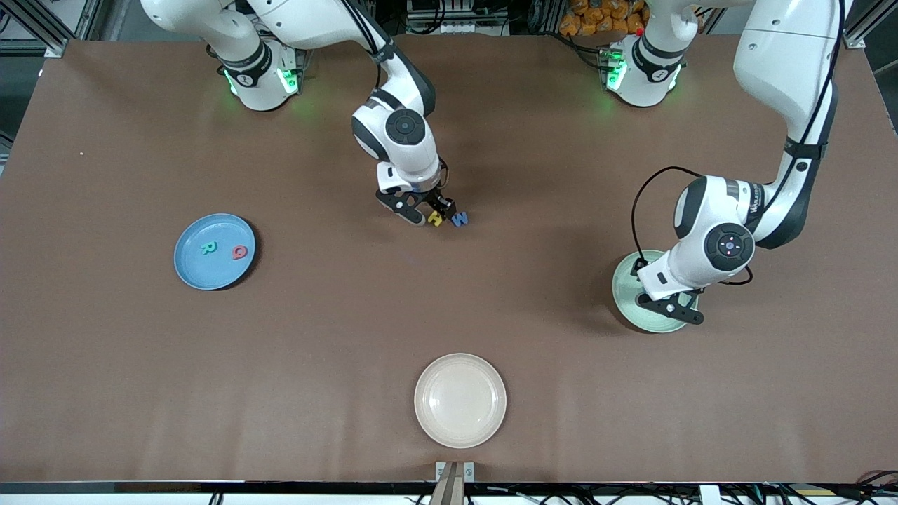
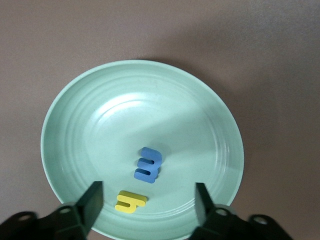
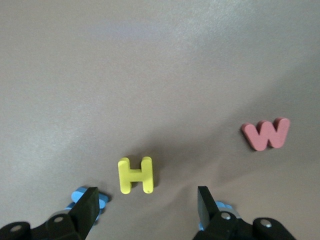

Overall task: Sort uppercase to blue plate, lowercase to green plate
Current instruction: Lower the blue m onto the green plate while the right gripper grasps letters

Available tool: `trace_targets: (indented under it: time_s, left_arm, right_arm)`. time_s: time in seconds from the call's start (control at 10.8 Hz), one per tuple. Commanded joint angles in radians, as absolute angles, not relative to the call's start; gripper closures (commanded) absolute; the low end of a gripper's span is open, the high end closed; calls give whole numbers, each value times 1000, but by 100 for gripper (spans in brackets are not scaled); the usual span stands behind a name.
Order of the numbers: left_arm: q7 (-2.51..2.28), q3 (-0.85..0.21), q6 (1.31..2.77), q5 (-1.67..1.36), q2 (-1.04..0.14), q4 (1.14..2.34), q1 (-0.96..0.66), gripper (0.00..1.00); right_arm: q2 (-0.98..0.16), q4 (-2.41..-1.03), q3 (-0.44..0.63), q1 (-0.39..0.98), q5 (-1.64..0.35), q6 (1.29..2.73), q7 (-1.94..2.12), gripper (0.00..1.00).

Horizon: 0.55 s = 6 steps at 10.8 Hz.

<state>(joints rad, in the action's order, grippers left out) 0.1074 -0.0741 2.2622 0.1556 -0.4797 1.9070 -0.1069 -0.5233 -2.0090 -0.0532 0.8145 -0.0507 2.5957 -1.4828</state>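
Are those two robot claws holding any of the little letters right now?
No. The left gripper hangs open over the green plate; the right gripper is open above the yellow H.

A cream-pink plate (image 1: 459, 400) sits on the brown surface (image 1: 105, 365), well apart from either pair of fingers and nearer to the front camera than both. It is round, shallow and bare inside. At the surface's near edge, just below that plate, a small metal bracket (image 1: 454, 474) is fixed. Up past the top edge, well away from the fingers, there is a heap of orange objects (image 1: 603, 17), too small to identify.
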Motion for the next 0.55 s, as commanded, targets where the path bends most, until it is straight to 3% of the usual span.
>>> trace_targets:
  time_s: [0.0, 0.46]
  left_arm:
    - [110, -69, 2266, 173, -469, 1908, -115, 0]
    - [107, -67, 2260, 170, -466, 1888, -118, 0]
  right_arm:
    - [-572, -1971, -52, 830, -18, 2637, -1563, 14]
    - [-584, -1965, -48, 833, 24, 2638, -1562, 31]
